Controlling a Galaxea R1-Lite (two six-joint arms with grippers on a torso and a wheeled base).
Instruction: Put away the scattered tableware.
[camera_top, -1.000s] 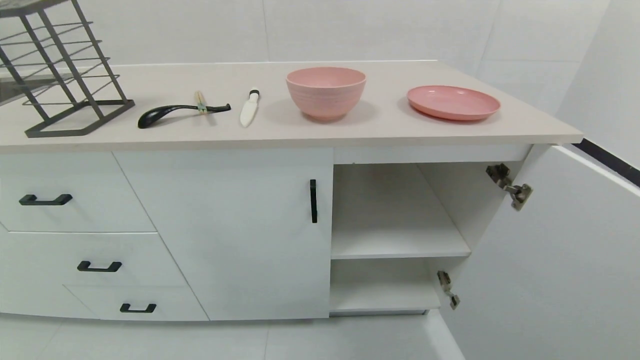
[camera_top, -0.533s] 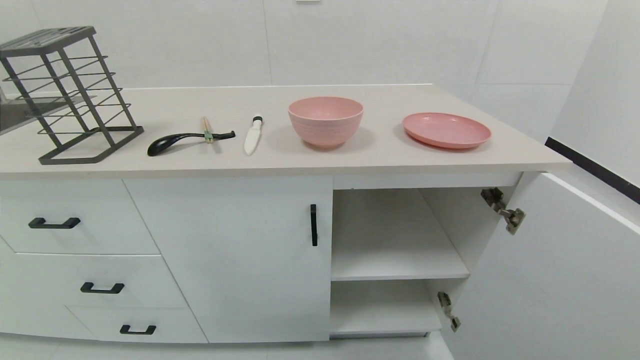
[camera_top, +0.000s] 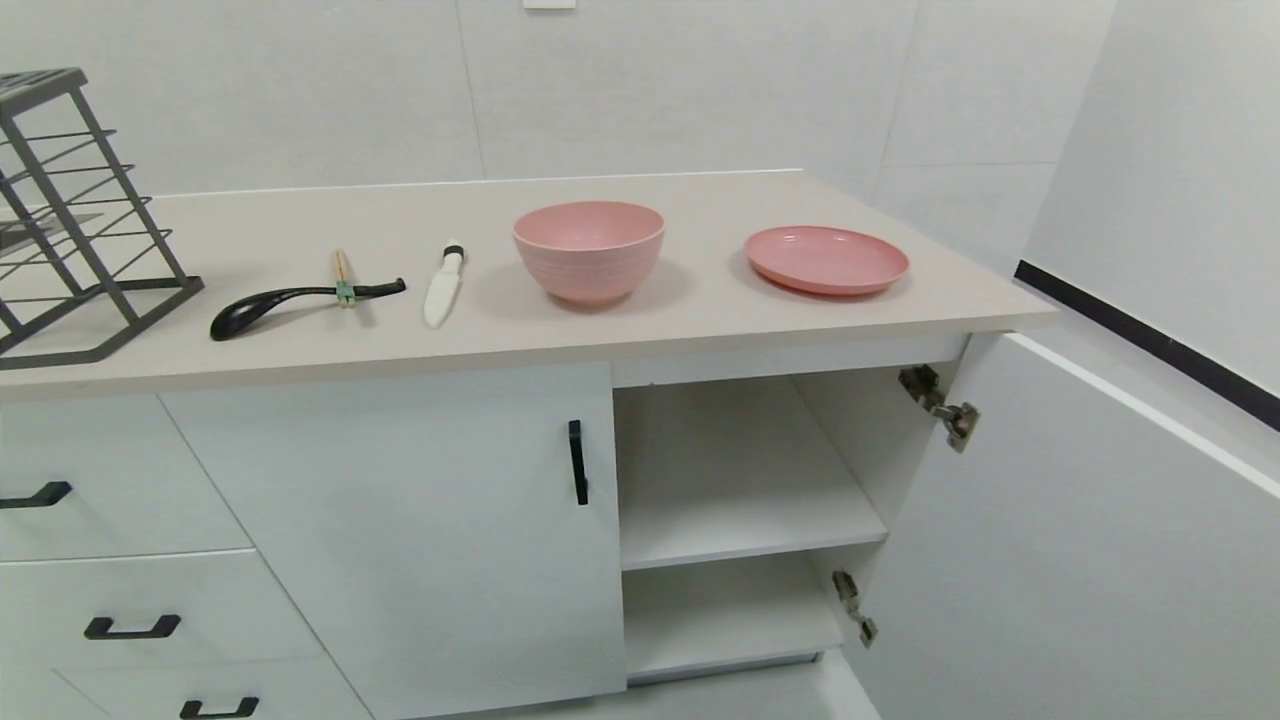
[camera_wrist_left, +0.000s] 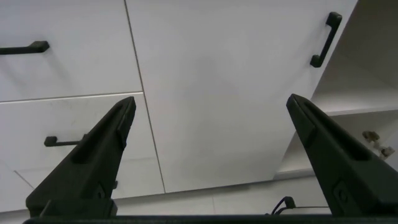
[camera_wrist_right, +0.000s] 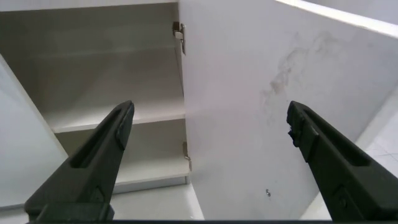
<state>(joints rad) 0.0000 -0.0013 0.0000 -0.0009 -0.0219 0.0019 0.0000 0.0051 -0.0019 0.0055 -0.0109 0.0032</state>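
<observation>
Bowl (camera_top: 588, 250): pink, on tabletop (camera_top: 700, 310); plate (camera_top: 826, 259) right of it, knife (camera_top: 443, 285) and black spoon (camera_top: 240, 315) left.
Rack (camera_top: 70, 220): far left of bowl, cut off.
Left hand (camera_wrist_left: 210, 102): fingers apart, empty.
Right hand (camera_wrist_right: 210, 107): fingers apart, empty.

Bowl (camera_top: 588, 250), plate (camera_top: 826, 259), knife (camera_top: 443, 287), spoon (camera_top: 290, 294) lie on countertop (camera_top: 700, 322)

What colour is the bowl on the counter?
Pink, with faint ridges around its outside; the bowl shows best in the head view.

White tiled wall (camera_top: 700, 90) behind beige countertop (camera_top: 700, 320), white cabinet door (camera_top: 1050, 560) open.
</observation>
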